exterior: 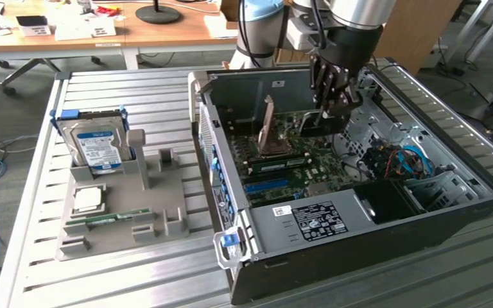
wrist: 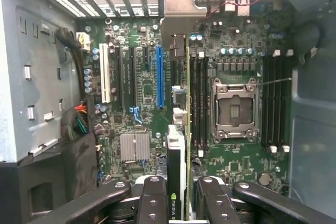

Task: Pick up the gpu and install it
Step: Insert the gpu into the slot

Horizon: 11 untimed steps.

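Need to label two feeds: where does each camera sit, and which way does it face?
Exterior view: off the arm, raised above the table, looking down into the open case; the arm and pincer reach inside.
Wrist view: on the wrist, looking along the pincer at the motherboard; its fingers clamp the gpu edge-on.
Shared: gpu, pincer, motherboard.
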Motion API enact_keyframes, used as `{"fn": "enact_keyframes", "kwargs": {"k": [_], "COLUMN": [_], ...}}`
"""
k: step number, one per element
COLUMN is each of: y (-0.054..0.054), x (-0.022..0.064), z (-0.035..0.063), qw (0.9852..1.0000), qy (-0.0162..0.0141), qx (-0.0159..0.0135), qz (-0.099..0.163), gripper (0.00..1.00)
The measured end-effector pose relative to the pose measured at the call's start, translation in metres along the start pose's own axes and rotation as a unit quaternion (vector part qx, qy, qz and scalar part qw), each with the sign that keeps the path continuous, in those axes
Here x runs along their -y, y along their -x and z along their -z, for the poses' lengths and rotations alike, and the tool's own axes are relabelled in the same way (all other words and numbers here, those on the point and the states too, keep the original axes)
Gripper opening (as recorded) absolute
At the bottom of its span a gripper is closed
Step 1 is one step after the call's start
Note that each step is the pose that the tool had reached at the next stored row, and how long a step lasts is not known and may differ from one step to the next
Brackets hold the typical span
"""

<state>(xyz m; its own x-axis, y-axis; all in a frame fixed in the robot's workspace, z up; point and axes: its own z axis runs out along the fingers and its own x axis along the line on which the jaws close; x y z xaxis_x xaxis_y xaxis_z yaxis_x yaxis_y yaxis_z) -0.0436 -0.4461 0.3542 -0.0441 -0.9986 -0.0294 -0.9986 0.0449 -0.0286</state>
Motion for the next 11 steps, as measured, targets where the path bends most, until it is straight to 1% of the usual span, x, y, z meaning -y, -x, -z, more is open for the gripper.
{"fn": "enact_keyframes", "kwargs": {"k": [6,11], "y": [-0.005,-0.006], "x": [-0.0009,-0.0015], "z": [-0.0085,-0.0175], "qw": [1.0,1.0], "qy": [0.0,0.0], "qx": [0.0003,0.0002], "qz": [0.0,-0.001], "gripper": [0.27,0.27]}}
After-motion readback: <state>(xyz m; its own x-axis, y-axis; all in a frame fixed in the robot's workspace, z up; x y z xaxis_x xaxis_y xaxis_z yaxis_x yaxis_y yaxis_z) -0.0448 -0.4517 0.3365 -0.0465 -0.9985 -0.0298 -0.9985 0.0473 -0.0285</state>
